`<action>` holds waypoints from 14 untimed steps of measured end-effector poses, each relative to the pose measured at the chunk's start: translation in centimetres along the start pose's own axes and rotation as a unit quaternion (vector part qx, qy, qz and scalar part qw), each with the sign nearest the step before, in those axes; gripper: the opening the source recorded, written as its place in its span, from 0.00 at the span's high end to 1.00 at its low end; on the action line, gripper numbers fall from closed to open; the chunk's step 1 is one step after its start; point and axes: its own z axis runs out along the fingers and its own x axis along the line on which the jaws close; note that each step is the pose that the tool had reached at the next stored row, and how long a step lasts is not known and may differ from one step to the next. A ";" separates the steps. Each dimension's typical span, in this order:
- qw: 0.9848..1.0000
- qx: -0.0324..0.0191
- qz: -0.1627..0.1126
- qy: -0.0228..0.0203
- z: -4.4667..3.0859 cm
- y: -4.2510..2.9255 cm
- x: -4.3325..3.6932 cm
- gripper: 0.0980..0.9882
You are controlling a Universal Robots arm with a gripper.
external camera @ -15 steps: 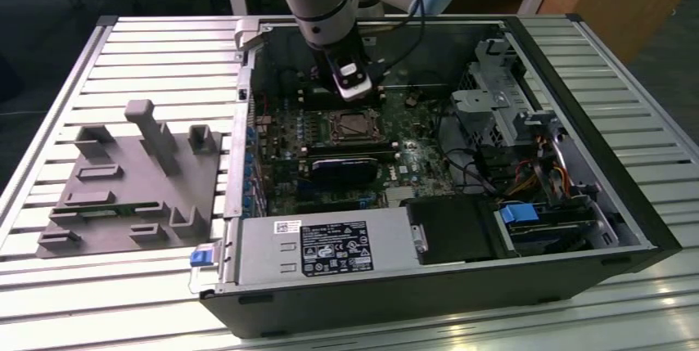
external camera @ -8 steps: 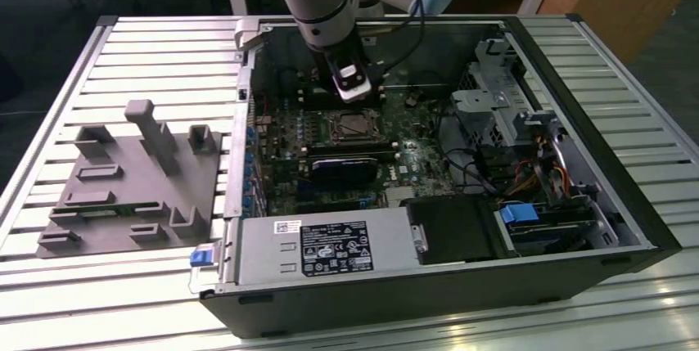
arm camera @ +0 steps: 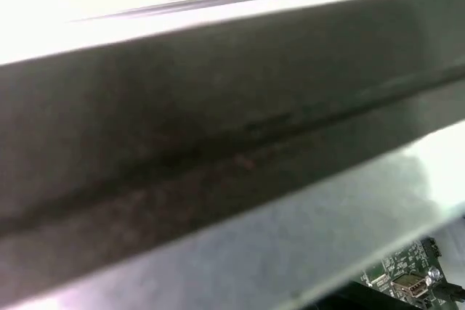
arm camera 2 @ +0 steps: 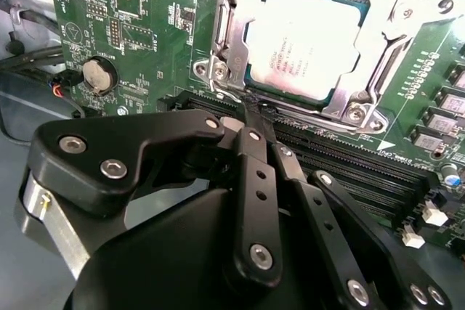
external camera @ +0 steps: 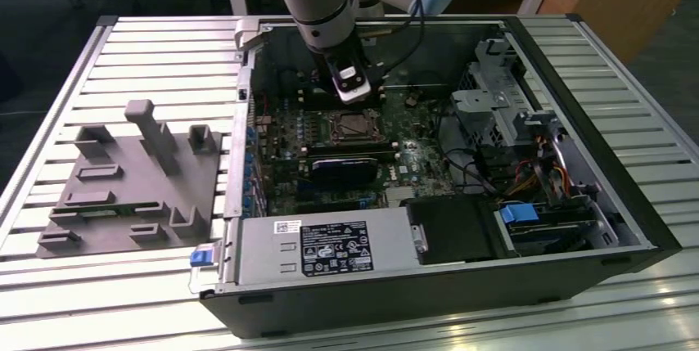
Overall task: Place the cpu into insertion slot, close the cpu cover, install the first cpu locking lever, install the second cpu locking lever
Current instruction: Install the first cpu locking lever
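Note:
Inside the open computer case, the insertion slot [external camera: 352,125] sits on the green board, directly under my gripper [external camera: 351,83]. The cpu [arm camera 2: 304,47], with its silver-grey top, lies flat in the slot. Over its edges the silver cpu cover [arm camera 2: 379,43] lies folded down. A thin wire locking lever [arm camera 2: 227,93] curves at the socket corner nearest my fingertips. My gripper [arm camera 2: 251,109] is shut, its black fingers [arm camera 2: 256,179] meeting in a point that touches the socket's edge beside that lever end. Whether the tips pinch the lever I cannot tell.
Long black memory slots [arm camera 2: 349,168] and a coin battery [arm camera 2: 98,75] lie near the socket. A dark block [external camera: 345,168] sits just in front of it. The power supply [external camera: 317,249], drive cage [external camera: 513,114] and cables crowd the case. A grey fixture tray [external camera: 131,179] lies at the exterior view's left.

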 end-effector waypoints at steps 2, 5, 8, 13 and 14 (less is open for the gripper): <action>1.000 0.000 0.000 0.000 0.01 0.00 0.00 1.00; 1.000 0.000 0.000 0.000 0.01 0.00 0.00 1.00; 1.000 0.000 0.000 0.000 0.02 0.00 -0.01 1.00; 1.000 -0.002 0.000 0.001 0.05 0.04 -0.11 1.00; 1.000 -0.003 0.001 0.001 0.05 0.04 -0.11 1.00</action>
